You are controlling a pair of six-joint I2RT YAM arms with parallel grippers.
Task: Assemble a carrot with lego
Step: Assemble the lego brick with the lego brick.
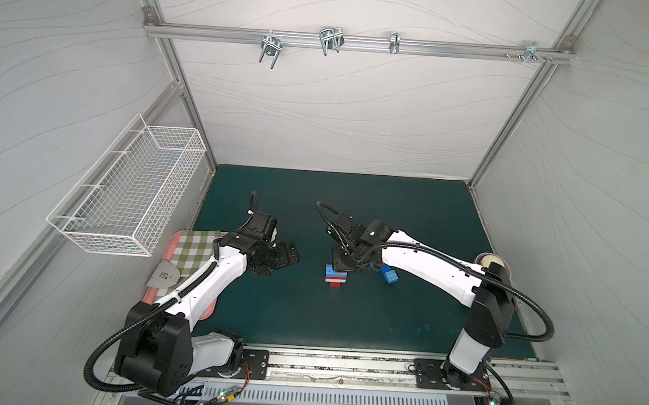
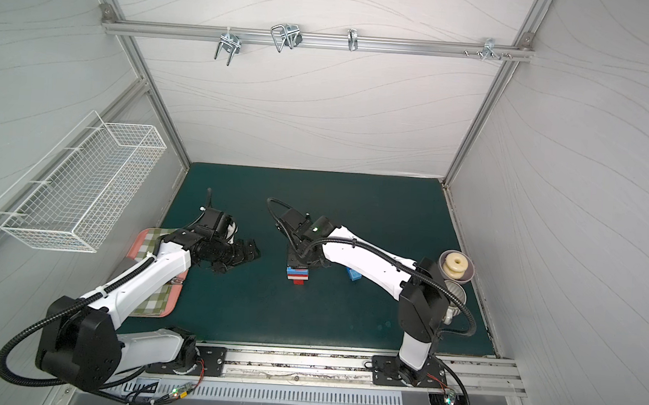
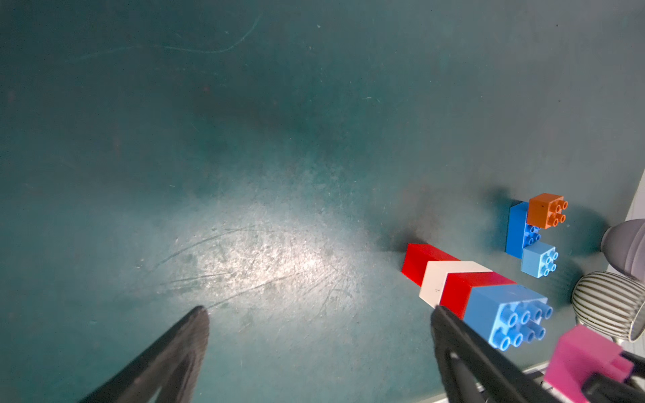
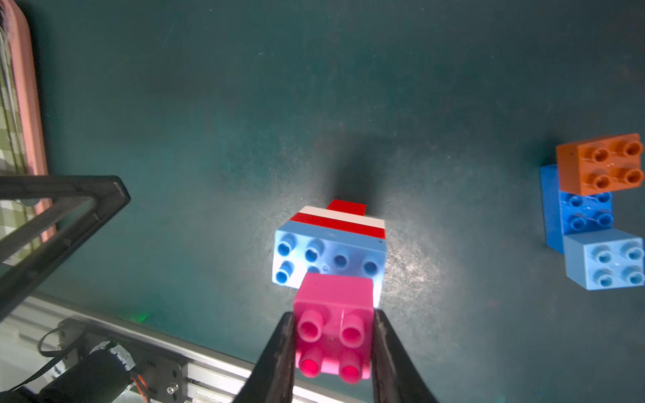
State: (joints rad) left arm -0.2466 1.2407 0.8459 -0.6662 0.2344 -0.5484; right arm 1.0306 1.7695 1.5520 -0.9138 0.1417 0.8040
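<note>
Right claw [image 4: 334, 315]: closed on the pink brick [image 4: 333, 300], one jaw on each flat side wall, studs pointing back toward my wrist.
Left claw [image 3: 318, 310]: jaws wide apart, holding nothing, hovering over bare bench [image 4: 174, 104] beside the build.

Position: the carrot [image 1: 336, 276] stands upright near the middle of the bench. It is part-built, showing a red tip, white, red, then a wide blue layer with its studs facing my pink brick. The pink brick sits just above those studs. I cannot tell whether it is touching them, though the left wrist view suggests a small gap.
Well off to one side is a blue brick [image 4: 583, 213], with an orange brick [image 4: 600, 164] and a light-blue brick [image 4: 605, 260] that appear to be seated on it.

Handling (my judgement):
- The bricks are hard, light, smooth plastic. They will not crush, but glossy walls can slip or twist in my jaws.
- The flat side walls are the right place to hold. Studs and the hollow underside must stay free for mating.
- A press-fit needs a firm, square push. The pink brick covers only part of the blue face, so it needs centring.
- The carrot is light and stands loose on the bench, so pushing it sideways will likely slide it rather than seat the brick. Bracing the red tip end with my free left claw looks sensible.
</note>
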